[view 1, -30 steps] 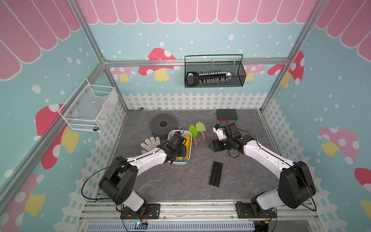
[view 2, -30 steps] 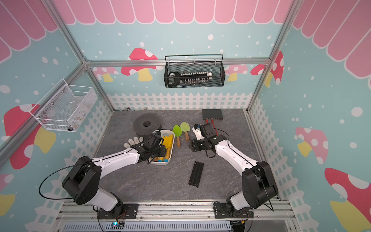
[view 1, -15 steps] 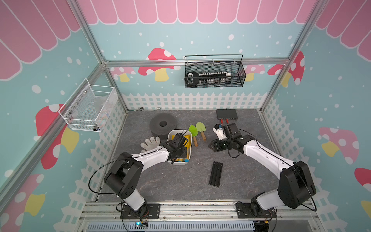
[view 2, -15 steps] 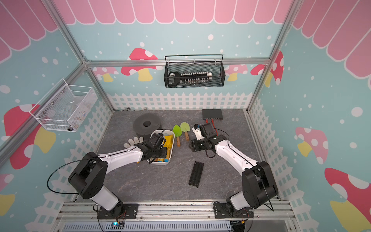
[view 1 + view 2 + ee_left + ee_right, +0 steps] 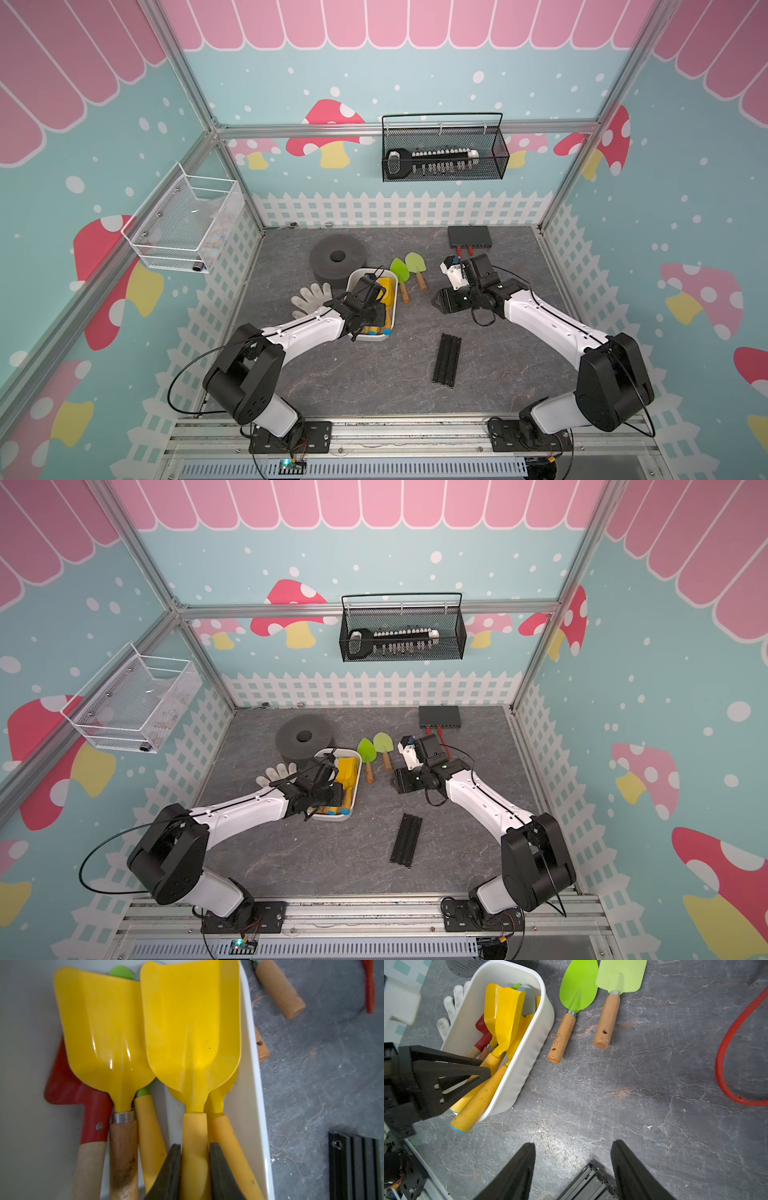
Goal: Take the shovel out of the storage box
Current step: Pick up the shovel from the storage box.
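**Left gripper grabs a yellow shovel**

Closest to the robot, a black rail lies flat on the table, at 4 o'clock from the storage box. Nothing touches it.

Next comes the box, and here is the news. The left gripper has just squeezed in. A second ago its fingers stood wider. Now they are clenched on the handle of a yellow shovel, one finger on each side and touching it.

The shovel is still down inside the box, by the wall on the 3 o'clock side. It lies on top of another yellow one, and a red shovel lies in the box too. So I think the grab is done, but the lift is not. The shovel underneath might come up with it.

At 3 o'clock from the box, the right gripper has not moved. Its fingers are spread wide and hold nothing.

Farther back, two green shovels already lie out on the table, at 1 o'clock from the box.
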Robot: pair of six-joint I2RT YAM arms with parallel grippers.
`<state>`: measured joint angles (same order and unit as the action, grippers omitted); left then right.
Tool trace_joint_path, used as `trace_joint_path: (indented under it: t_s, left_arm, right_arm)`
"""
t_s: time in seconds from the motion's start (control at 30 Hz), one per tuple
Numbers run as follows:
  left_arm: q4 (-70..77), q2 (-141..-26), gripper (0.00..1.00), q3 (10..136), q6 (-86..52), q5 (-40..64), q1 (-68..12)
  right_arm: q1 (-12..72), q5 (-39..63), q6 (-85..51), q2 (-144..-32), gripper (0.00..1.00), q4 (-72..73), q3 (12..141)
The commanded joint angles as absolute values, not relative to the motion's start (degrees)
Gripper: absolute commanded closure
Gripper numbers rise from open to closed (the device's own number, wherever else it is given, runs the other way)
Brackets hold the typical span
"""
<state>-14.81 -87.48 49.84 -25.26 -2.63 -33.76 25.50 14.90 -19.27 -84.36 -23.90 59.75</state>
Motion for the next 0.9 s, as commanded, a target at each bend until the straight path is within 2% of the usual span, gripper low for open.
trace_joint_path:
  t_s: [0.0, 0.43, 0.67, 0.87]
  left_arm:
    - [-9.77, -83.82, 0.98, 47.60, -24.28, -4.71, -33.57]
    - [3.93, -70.85, 1.00, 37.48, -22.33, -4.85, -34.31]
    - [11.85, -66.59, 1.00, 33.98, -18.16, -1.13, -38.01]
    - [14.55, -66.66, 1.00, 33.67, -14.85, -1.00, -42.34]
  right_arm:
    - [25.31, 15.42, -18.81, -83.80, 0.36, -22.95, 58.32]
    - [25.31, 20.27, -20.10, -77.66, 0.36, -15.33, 53.83]
    - [25.31, 27.27, -23.03, -73.74, 0.36, -8.00, 50.41]
    - [25.40, 29.18, -25.97, -70.31, 0.37, -4.37, 48.25]
